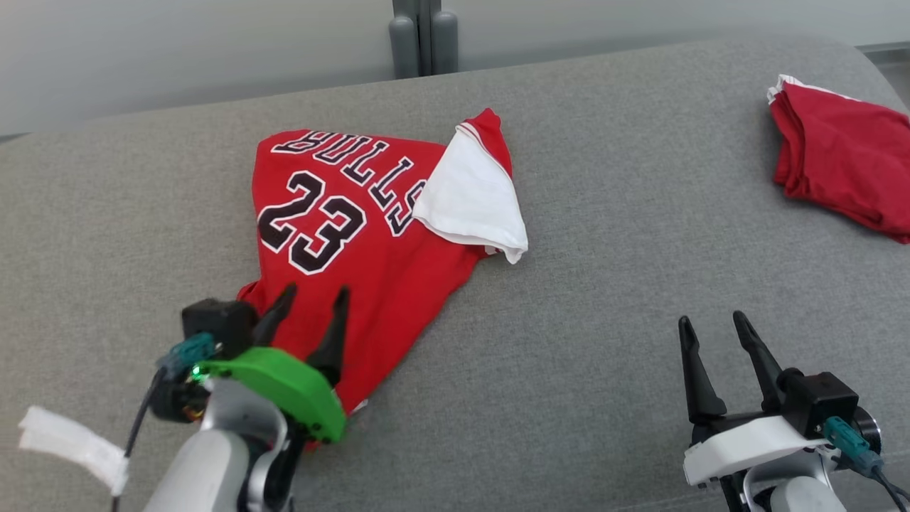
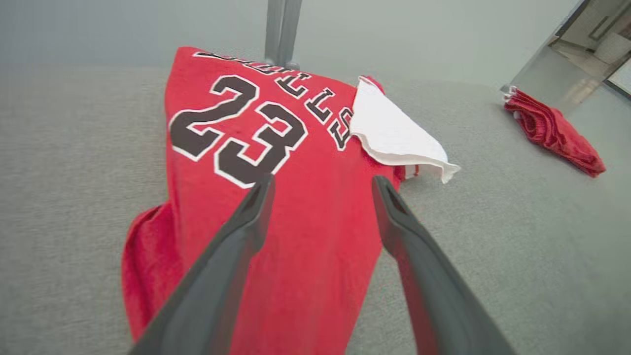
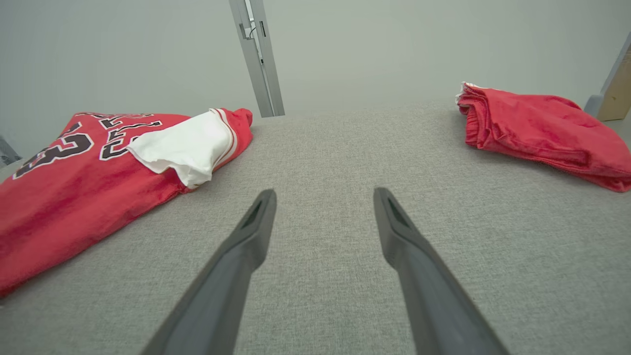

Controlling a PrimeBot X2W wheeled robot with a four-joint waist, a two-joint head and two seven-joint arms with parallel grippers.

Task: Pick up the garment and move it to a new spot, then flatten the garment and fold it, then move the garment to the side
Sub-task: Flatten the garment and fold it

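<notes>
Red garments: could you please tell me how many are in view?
2. The jersey lies left of centre, under the left gripper; a folded red garment sits far right, partly cropped.

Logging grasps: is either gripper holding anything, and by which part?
Nothing is held. The left gripper hangs open over the jersey; the right gripper is open too.

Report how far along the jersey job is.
Done: nothing certain; the jersey lies rumpled, its white flap turned over. In hand: the left hand hangs open over its lower end; the right hand is open over the grey cushion. To do: grasp, flatten, fold, move aside.
</notes>
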